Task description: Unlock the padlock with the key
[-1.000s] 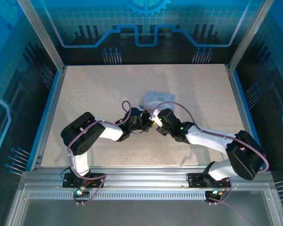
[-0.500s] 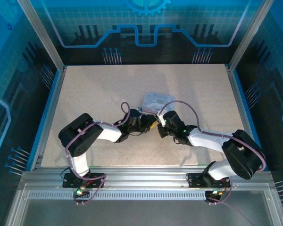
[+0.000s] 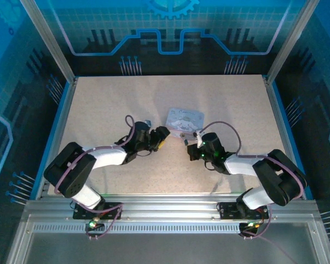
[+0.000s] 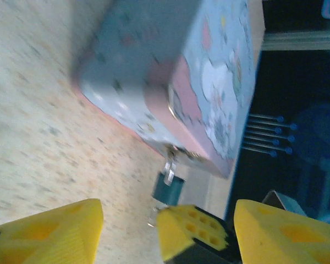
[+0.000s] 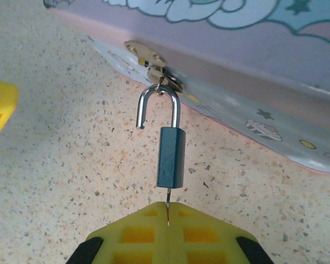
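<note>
— Where is the padlock (image 5: 171,158)?

— Hooked through the small hasp (image 5: 154,69) on the front of the pastel tin (image 5: 253,49), its dark body low over the speckled surface (image 5: 60,181). I cannot tell whether the body touches the surface. The right wrist view is the sharp one. There the shackle (image 5: 158,104) has one leg in the body and the other ending free, so it stands sprung open.

— And the key (image 5: 168,196)?

— Only a thin dark sliver, running from the bottom of the padlock body down into the yellow tips of the right pincer (image 5: 168,212). I take that for the key's shaft, though it is very fine. The tips are pressed together on it.

— The left pincer (image 4: 168,212)?

— Spread wide, gripping nothing. Its own wrist view has its two yellow fingers (image 4: 49,234) at the bottom corners. The padlock and one tip of the right pincer sit in the gap between them, touching neither. That picture is blurred, so the shackle cannot be read there. It does give the tin's side and printed lid, whereas the right wrist view has the front wall and just part of the lid.

— What does the overhead view add?

— The layout. The two arms reach inward and their pincers face each other just in front of the tin. The right one is close by the tin's near edge, the left one a little off to its left. From up there the padlock is just a small dark block, and the key is too small to make out.
</note>
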Robot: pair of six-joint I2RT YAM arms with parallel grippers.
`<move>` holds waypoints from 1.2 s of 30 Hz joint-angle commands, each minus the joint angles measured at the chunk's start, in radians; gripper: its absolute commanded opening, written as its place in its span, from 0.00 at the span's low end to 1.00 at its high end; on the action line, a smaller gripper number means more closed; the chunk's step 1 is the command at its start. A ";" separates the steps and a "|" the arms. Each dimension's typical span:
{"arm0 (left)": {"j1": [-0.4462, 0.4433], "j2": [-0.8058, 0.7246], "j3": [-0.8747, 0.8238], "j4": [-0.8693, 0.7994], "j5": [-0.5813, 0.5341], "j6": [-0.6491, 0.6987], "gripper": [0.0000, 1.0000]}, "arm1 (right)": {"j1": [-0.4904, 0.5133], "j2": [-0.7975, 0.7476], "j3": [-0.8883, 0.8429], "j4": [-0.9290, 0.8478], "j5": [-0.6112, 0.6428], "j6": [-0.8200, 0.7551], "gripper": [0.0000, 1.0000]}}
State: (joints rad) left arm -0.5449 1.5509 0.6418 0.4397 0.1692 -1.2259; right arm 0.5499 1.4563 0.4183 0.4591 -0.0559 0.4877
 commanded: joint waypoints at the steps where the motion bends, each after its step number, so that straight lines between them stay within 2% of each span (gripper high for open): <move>1: 0.060 -0.031 0.091 -0.245 -0.006 0.185 0.77 | -0.050 0.022 -0.014 0.040 -0.107 0.114 0.00; 4: 0.113 0.013 0.203 -0.367 0.055 0.292 0.80 | -0.078 0.037 -0.026 0.053 -0.145 0.151 0.00; 7: 0.134 0.081 0.298 -0.421 0.085 0.367 0.81 | -0.096 0.042 -0.024 0.020 -0.155 0.175 0.00; 15: 0.127 0.290 0.536 -0.504 0.207 0.482 0.81 | -0.133 0.053 -0.027 -0.019 -0.194 0.195 0.00; 20: 0.106 0.403 0.671 -0.607 0.226 0.550 0.78 | -0.155 0.043 -0.040 -0.039 -0.180 0.199 0.06; 24: 0.091 0.438 0.702 -0.639 0.222 0.581 0.76 | -0.160 0.005 -0.043 -0.101 -0.147 0.153 0.18; 29: 0.086 0.446 0.652 -0.652 0.184 0.597 0.73 | -0.189 -0.091 -0.052 -0.184 -0.135 0.082 0.35; 33: 0.086 0.428 0.562 -0.606 0.178 0.572 0.73 | -0.248 -0.183 -0.068 -0.217 -0.200 0.042 0.45; 36: 0.086 0.406 0.503 -0.576 0.169 0.555 0.73 | -0.299 -0.246 -0.091 -0.168 -0.295 0.030 0.56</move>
State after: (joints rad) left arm -0.4545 1.9560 1.2243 -0.0593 0.3664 -0.6773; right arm 0.2855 1.2533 0.3531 0.2897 -0.2592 0.5518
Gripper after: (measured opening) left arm 0.728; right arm 0.547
